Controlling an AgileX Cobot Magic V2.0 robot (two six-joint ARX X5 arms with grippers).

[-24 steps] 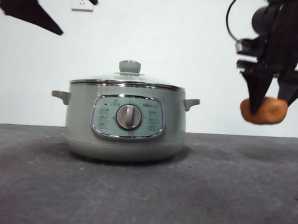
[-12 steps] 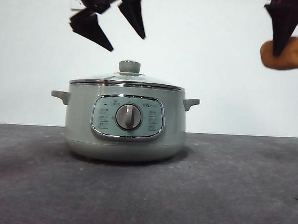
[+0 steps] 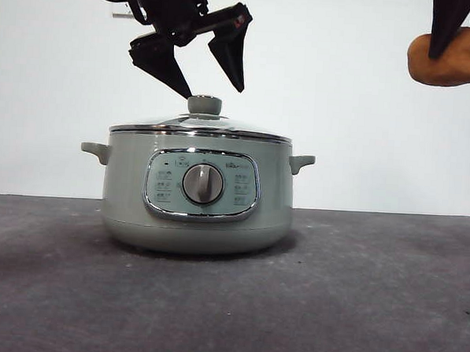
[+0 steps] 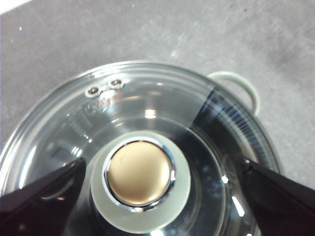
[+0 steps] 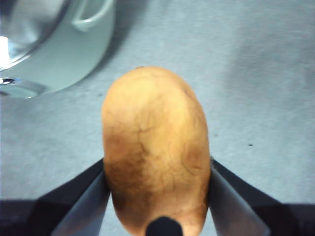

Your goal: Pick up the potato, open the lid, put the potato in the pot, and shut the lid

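The sage-green pot (image 3: 198,198) stands on the grey table with its glass lid (image 3: 200,127) on. My left gripper (image 3: 210,86) is open and hangs just above the lid's green knob (image 3: 205,105), a jaw on each side of it. In the left wrist view the knob (image 4: 139,176) lies between the two spread jaws, over the lid (image 4: 162,103). My right gripper (image 3: 454,34) is shut on the orange-brown potato (image 3: 450,58) and holds it high at the far right. The right wrist view shows the potato (image 5: 155,147) clamped between both jaws.
The pot has a chrome-framed panel with a grey dial (image 3: 203,184) and small side handles (image 3: 302,161). One handle and part of the pot show in the right wrist view (image 5: 91,14). A wall socket (image 3: 121,14) sits behind the left arm.
My left gripper has come in from the upper left and lowered to just above the lid's knob. My right gripper has lifted the potato higher at the right.
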